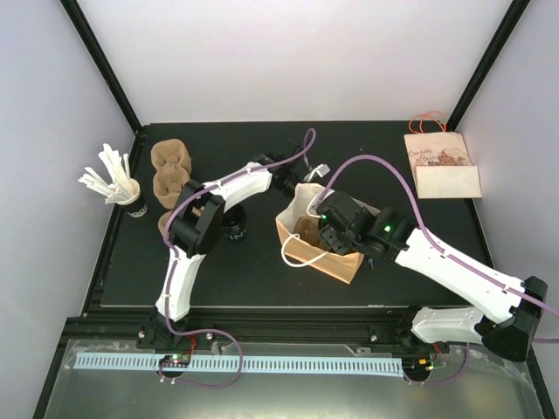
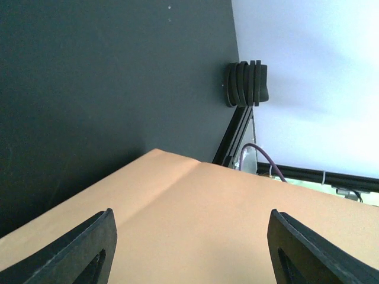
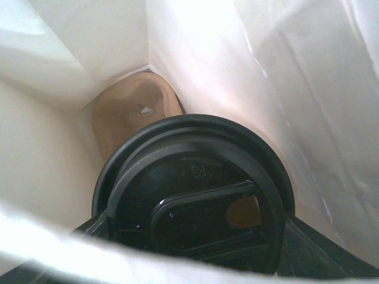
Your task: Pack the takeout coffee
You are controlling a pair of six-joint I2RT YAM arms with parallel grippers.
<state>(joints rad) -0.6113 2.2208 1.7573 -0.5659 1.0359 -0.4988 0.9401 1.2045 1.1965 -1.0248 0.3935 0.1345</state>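
Two arms meet at the open brown paper bag (image 1: pixel 336 262) in the middle of the black table (image 1: pixel 262 279). We see the right end effector (image 1: pixel 330 229) down inside the bag mouth. In the right wrist view it is clamped on the coffee cup (image 3: pixel 195 195), with a dark finger on each side of the black sip lid. The cup sits upright between the bag's white inner walls. A brown cardboard carrier (image 3: pixel 133 112) lies at the bottom, just behind the cup.

We mark the left end effector (image 1: pixel 293 185) at the bag's far edge. Its fingers (image 2: pixel 89 248) stand wide apart over the bag's outer brown face, pinching nothing that we can see. A stack of black lids (image 2: pixel 246 83) stands at the table's edge in that view.

On the left side of the table we see a cup of white stirrers (image 1: pixel 118 185), a pile of cardboard carriers (image 1: pixel 170 170) and a dark cup (image 1: pixel 234 229) next to the left arm. A second paper bag (image 1: pixel 444 166) lies flat at the far right corner.
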